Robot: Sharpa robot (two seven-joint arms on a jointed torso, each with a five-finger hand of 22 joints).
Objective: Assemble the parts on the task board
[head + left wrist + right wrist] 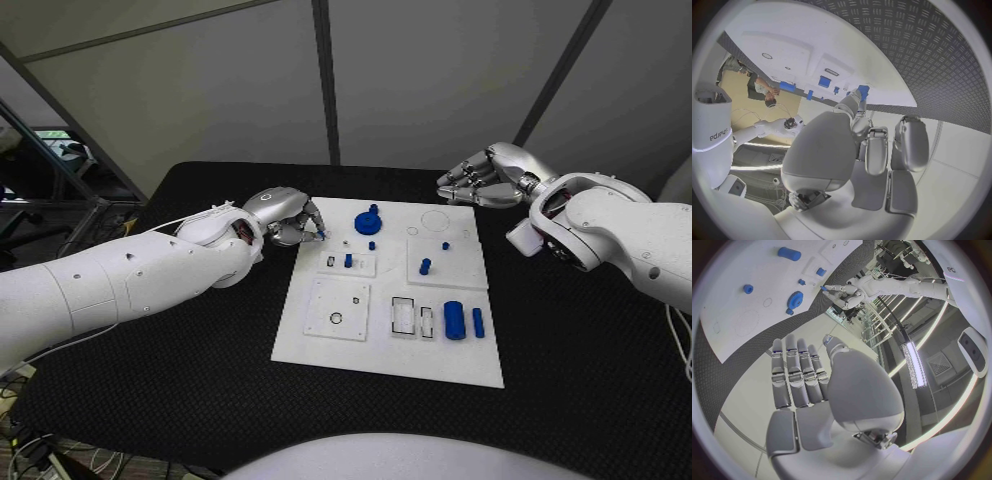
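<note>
Black table (173, 400), grey partition walls behind. Task board (389, 345) lies mid-table, white, w/ recessed slots.

Parts on board: blue gear-like piece (368, 223) near far edge, small peg (424, 266) standing right of centre, long cylinder (454, 320) and a thinner one (477, 322) lying side by side nr right edge.

Left hand (289, 220) sits at board's far-left corner, fingers (856, 102) drawn together; in left wrist view a small blue part (862, 91) shows at the fingertips, looks pinched, prob. being carried. Right hand (490, 175) hovers off board's far-right corner, fingers straight and side by side, holding nothing.

Judgement: step in hand = take the pinched part to its seat. To do well:
- keep pinch firm, part is small and could rotate
- align part axis w/ hole before lowering
- come down straight, no sideways push
- avoid knocking gear piece close by
- right hand stay clear, or steady the board if it shifts.
</note>
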